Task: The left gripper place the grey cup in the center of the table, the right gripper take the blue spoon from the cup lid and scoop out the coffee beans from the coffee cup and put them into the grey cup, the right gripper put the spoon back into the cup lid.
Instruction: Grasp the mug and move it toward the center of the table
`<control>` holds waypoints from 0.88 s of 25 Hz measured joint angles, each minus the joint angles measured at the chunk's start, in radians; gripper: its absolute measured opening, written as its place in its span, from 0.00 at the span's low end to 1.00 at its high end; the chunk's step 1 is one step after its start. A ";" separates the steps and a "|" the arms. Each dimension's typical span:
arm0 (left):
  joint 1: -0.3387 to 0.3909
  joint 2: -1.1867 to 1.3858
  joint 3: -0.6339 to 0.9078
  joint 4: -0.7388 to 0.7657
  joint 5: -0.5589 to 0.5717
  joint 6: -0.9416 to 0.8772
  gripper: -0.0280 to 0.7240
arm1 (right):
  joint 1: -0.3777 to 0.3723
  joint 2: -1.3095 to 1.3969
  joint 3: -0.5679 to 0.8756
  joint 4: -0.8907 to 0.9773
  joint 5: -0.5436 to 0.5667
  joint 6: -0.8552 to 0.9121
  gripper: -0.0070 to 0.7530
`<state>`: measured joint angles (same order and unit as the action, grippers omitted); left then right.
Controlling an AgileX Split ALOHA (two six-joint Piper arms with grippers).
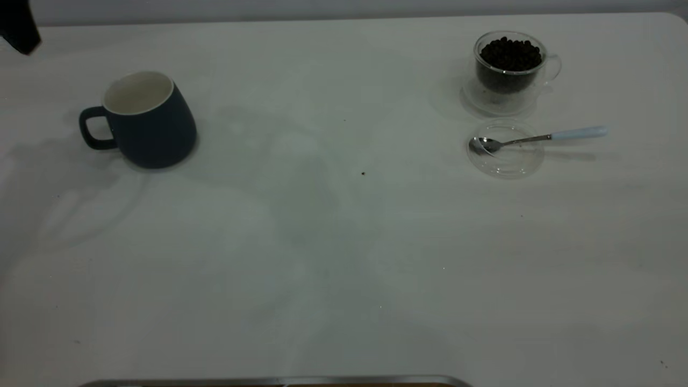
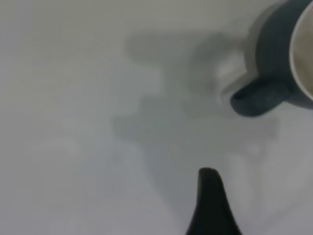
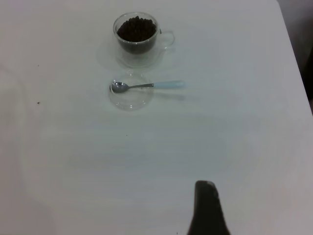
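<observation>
1. Exterior view: grey cup [image 1: 148, 121] stands upright at the table's [image 1: 344, 258] left, well apart from centre; step one not yet done.
2. Left gripper [image 2: 211, 203] hovers near the cup's handle; finger spread cannot be told. It must close on the cup.
3. Right gripper [image 3: 208, 208]: spread likewise unclear, well apart from blue spoon [image 1: 537, 138] resting on cup lid [image 1: 505, 153], beside coffee cup [image 1: 509, 67].
4. No readable writing.

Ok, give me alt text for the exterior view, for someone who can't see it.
A white table with a dark grey cup at the left, handle pointing left. At the right, a glass coffee cup full of coffee beans, and nearer the camera a blue-handled spoon resting its bowl in a clear cup lid.
</observation>
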<state>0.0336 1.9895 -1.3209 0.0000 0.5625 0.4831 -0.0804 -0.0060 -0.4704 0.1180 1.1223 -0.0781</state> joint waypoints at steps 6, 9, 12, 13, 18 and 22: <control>0.000 0.105 -0.060 -0.017 0.004 0.330 0.82 | 0.000 0.000 0.000 0.000 0.000 0.000 0.77; 0.000 0.150 -0.077 -0.071 0.005 0.451 0.82 | 0.000 0.000 0.000 0.000 0.000 0.000 0.77; 0.000 0.184 -0.083 -0.125 0.006 0.597 0.82 | 0.000 0.000 0.000 0.000 0.000 0.000 0.77; 0.000 0.193 -0.083 -0.141 0.006 0.648 0.82 | 0.000 0.000 0.000 0.000 0.000 0.000 0.77; 0.000 0.232 -0.083 -0.161 -0.033 0.784 0.82 | 0.000 0.000 0.000 0.000 0.000 0.000 0.77; 0.000 0.256 -0.083 -0.161 -0.065 0.847 0.82 | 0.000 0.000 0.000 0.000 0.000 0.000 0.77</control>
<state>0.0336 2.2457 -1.4044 -0.1605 0.4977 1.3302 -0.0804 -0.0060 -0.4704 0.1180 1.1223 -0.0781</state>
